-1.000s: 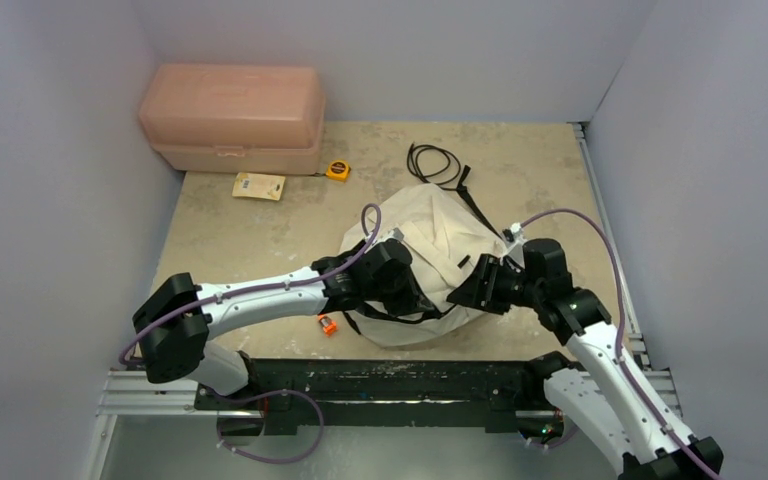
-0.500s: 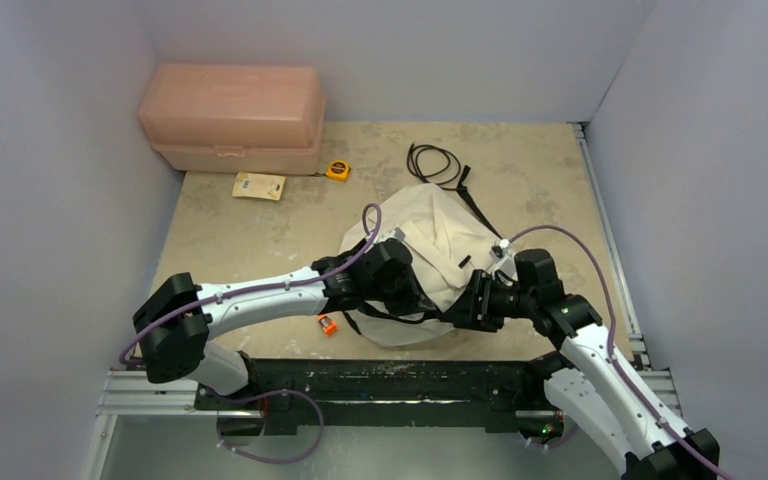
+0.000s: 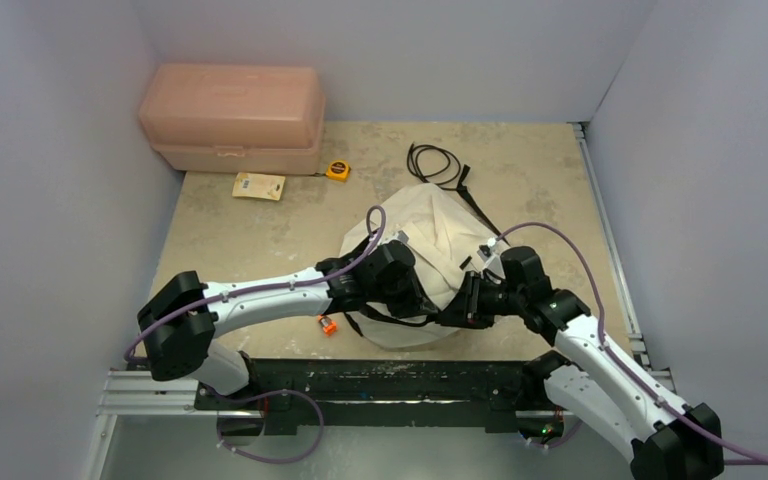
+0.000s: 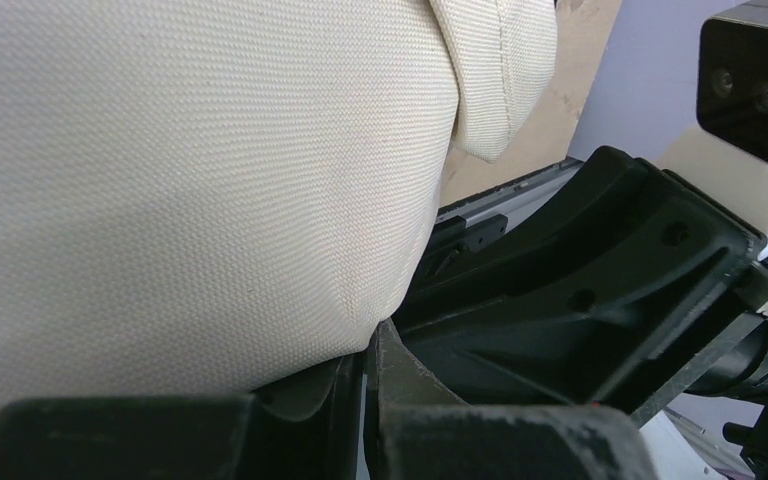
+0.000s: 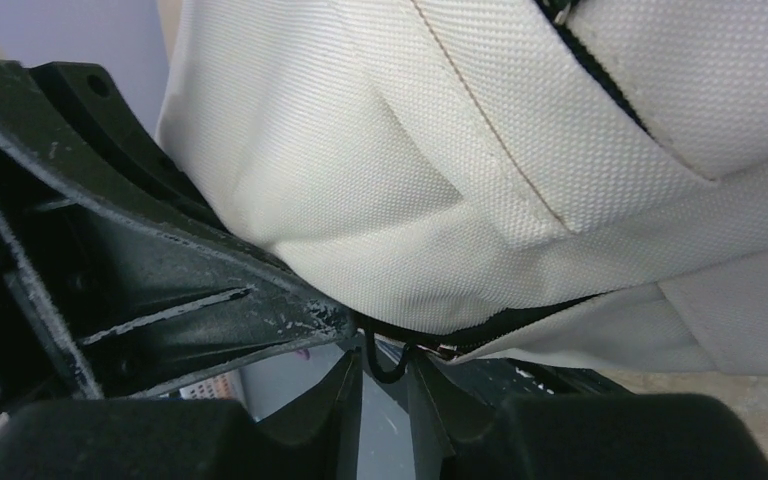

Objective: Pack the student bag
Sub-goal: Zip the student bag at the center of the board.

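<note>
The student bag [image 3: 432, 232] is a cream fabric backpack with black straps, lying in the middle of the table. My left gripper [image 3: 426, 303] is at its near edge. In the left wrist view the left gripper [image 4: 372, 342] is nearly closed, with the bag's fabric [image 4: 190, 170] bulging over the tips and pinched there. My right gripper [image 3: 459, 305] faces it from the right. In the right wrist view the right gripper [image 5: 385, 362] holds a black zipper pull loop [image 5: 386, 372] between narrowly spaced fingers, under the bag's zipper line [image 5: 520, 325].
A pink plastic box [image 3: 230, 115] stands at the back left. In front of it lie a yellow card [image 3: 259, 185] and a yellow tape measure [image 3: 337, 170]. A black cable [image 3: 435, 160] lies behind the bag. A small orange object [image 3: 328, 325] lies near the front rail.
My right arm has moved left and down along the bag's near edge, bringing its gripper close to the left one. The left arm and the bag have barely moved.
</note>
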{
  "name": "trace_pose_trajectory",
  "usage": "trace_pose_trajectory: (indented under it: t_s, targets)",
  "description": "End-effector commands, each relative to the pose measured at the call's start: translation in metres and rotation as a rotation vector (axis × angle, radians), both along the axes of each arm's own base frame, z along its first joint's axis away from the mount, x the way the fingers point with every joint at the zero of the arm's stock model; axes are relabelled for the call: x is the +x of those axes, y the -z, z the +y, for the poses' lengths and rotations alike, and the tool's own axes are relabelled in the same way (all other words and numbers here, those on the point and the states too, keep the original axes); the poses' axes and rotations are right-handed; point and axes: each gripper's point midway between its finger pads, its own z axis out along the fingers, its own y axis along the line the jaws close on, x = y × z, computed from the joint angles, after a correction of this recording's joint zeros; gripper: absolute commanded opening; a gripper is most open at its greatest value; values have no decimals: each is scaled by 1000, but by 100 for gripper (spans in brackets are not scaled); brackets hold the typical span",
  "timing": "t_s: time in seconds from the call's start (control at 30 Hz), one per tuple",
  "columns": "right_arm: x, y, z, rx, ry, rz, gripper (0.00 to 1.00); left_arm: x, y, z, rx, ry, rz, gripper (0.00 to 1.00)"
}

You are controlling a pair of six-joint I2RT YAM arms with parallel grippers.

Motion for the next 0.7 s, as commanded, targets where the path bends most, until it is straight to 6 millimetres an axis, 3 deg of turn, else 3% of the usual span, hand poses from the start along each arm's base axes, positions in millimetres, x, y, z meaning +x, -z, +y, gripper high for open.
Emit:
trace_pose_trajectory:
  t_s: [0.0, 0.1, 0.2, 0.33, 0.43, 0.57, 0.67]
  targets:
    - [14, -3, 2, -26, 34, -52, 20, -2, -36, -24, -112, 48, -45, 0]
    - [15, 3, 0, -43, 49, -53, 1, -4, -33, -22, -104, 55, -43, 0]
    - [12, 8, -4, -62, 41, -59, 0, -5, -33, -19, -100, 73, -70, 0]
    - [10, 18, -10, -109, -8, -113, 0, -7, -39, -6, -97, 93, -134, 43]
    - [8, 21, -8, -102, -63, -174, 0, -13, -50, 3, -119, 104, -154, 55]
    - [5, 9, 2, -14, -124, -250, 0, -23, -58, 4, -154, 121, -124, 60]
    - [7, -1, 4, 15, -138, -319, 0, -26, -59, -3, -217, 96, -76, 58]
